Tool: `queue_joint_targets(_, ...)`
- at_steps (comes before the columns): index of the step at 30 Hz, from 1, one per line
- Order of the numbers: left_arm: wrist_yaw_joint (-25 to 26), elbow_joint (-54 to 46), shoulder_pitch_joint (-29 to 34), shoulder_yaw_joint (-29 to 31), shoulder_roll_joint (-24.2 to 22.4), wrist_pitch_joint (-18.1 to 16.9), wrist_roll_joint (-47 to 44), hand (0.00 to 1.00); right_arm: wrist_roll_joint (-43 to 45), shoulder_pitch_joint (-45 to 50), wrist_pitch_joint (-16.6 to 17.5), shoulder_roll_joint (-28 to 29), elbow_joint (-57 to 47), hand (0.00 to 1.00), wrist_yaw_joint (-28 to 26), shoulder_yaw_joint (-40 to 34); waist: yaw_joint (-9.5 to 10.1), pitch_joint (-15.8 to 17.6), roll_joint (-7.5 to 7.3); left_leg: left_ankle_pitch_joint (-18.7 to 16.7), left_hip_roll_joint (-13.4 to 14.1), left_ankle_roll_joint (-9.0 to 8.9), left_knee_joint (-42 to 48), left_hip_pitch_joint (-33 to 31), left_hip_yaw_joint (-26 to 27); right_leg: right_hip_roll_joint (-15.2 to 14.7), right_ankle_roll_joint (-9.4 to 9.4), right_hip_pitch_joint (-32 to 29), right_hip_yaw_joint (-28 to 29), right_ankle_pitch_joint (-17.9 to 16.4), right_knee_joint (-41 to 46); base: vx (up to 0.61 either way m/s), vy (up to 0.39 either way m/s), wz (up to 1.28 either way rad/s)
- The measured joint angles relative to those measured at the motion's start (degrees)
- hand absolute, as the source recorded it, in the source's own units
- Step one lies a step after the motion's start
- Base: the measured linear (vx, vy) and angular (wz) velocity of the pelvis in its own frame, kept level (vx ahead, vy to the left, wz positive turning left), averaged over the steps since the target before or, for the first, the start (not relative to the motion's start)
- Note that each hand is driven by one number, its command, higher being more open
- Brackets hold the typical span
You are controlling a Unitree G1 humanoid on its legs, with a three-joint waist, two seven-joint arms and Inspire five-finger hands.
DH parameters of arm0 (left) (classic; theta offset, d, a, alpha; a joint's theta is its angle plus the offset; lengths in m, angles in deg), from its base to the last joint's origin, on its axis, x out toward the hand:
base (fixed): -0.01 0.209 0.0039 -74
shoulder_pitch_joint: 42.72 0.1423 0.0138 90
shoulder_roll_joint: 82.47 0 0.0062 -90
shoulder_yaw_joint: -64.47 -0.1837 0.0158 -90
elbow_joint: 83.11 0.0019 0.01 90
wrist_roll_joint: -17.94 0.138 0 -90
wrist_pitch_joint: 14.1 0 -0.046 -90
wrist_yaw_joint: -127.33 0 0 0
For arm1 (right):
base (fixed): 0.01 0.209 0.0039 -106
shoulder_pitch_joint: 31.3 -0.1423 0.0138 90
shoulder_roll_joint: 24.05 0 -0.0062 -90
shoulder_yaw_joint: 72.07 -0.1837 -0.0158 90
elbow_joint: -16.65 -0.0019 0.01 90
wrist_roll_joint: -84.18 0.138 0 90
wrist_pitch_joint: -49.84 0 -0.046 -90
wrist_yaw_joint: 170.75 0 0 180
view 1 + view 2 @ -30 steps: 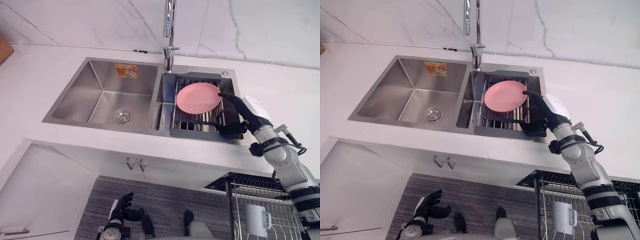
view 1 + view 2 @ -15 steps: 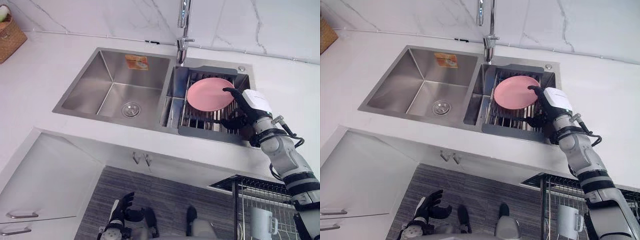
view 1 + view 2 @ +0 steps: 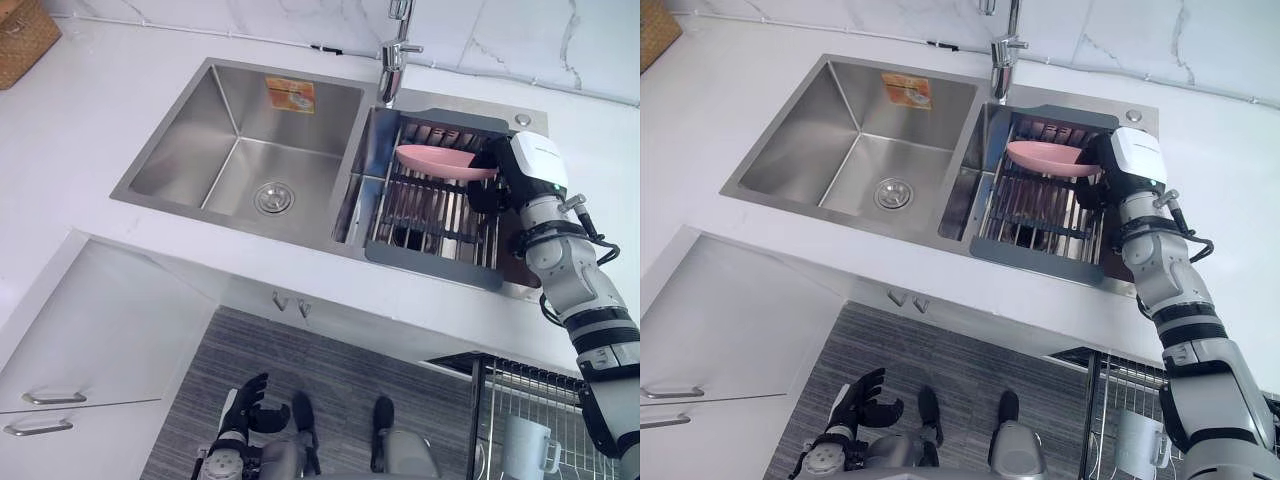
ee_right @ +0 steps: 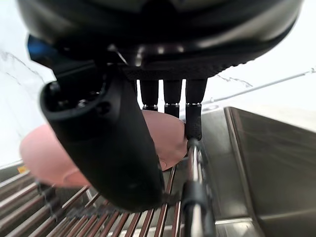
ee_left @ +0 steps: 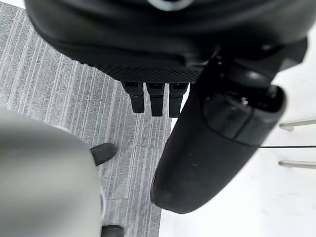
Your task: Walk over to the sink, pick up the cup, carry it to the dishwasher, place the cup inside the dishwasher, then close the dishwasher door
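Two-basin sink [image 3: 240, 150]: one pink plate [image 3: 440, 160] pinched by right hand [image 3: 505, 182]; left hand [image 3: 245, 400] relaxed, low; one cup [image 3: 525, 445] well apart.

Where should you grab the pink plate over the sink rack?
Grab it by the rim on its right side, coming in from the right. The plate is thin and flat and is held tilted over the rack. A thumb on one face and fingers on the other can pinch it. The right hand pinches it just there.
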Motion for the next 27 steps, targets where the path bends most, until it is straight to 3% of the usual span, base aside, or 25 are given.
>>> queue_joint_targets(8,0.0,0.0,-1.4,1.4,-0.3,0.3,0.1,0.90,0.1,16.8,1.6,5.8,-23.4,0.30,0.2,-15.0,-0.99,0.3,-0.49,-0.2,0.9,0.22,0.0,1.7,1.1,1.1,-0.62,1.1,1.6,-0.2,0.1,0.02,-0.018,-0.10)
queue_joint_targets(13,0.0,0.6,-1.3,3.4,-0.3,1.0,0.2,0.90,1.9,23.0,2.4,10.2,-33.1,0.30,1.5,-23.5,-1.77,0.2,-2.62,-1.2,1.9,-0.35,0.5,3.8,4.3,2.7,-1.28,1.3,6.6,-0.6,0.3,-0.03,-0.020,-0.36)
queue_joint_targets(15,0.1,1.2,-1.3,3.8,-0.5,1.2,0.2,0.90,2.6,23.5,2.8,10.7,-34.9,0.30,2.8,-23.9,-2.76,0.2,-3.39,-3.5,2.1,-0.43,5.5,2.4,4.5,3.1,-1.30,0.4,10.0,-0.6,1.5,-0.02,-0.022,-0.56)
queue_joint_targets(17,0.5,1.5,-1.2,5.2,-1.7,1.2,0.0,0.90,3.9,23.7,3.9,11.0,-37.1,0.30,3.0,-23.9,-1.57,0.1,-3.51,-9.6,3.3,-1.52,13.2,0.5,-4.2,5.2,-1.49,-1.9,16.4,-0.5,2.6,0.01,-0.049,-1.21)
queue_joint_targets(20,1.2,3.1,-1.4,6.6,-1.8,1.5,0.0,0.90,4.4,29.4,4.5,14.5,-42.3,0.30,3.2,-26.7,-3.55,0.2,-4.07,-11.8,4.1,-1.20,15.8,0.6,0.3,6.6,-0.87,-2.8,21.1,0.9,2.7,0.00,0.022,-0.96)
queue_joint_targets(22,1.3,3.4,-1.4,7.3,-1.9,1.5,0.0,0.90,4.7,31.6,4.5,16.3,-44.1,0.30,3.2,-27.6,-3.83,0.3,-4.16,-12.7,4.4,-0.93,16.4,1.3,3.8,7.2,-0.47,-3.4,24.4,1.7,2.4,-0.01,0.077,-1.06)
queue_joint_targets(27,1.7,4.9,-1.3,8.9,-1.9,1.5,0.0,0.90,5.8,40.0,4.5,25.2,-48.0,0.30,3.4,-31.3,-6.22,0.4,-4.52,-15.4,4.2,-0.23,17.4,3.4,14.3,8.7,1.36,-5.2,34.7,4.3,0.7,0.00,0.111,-1.10)
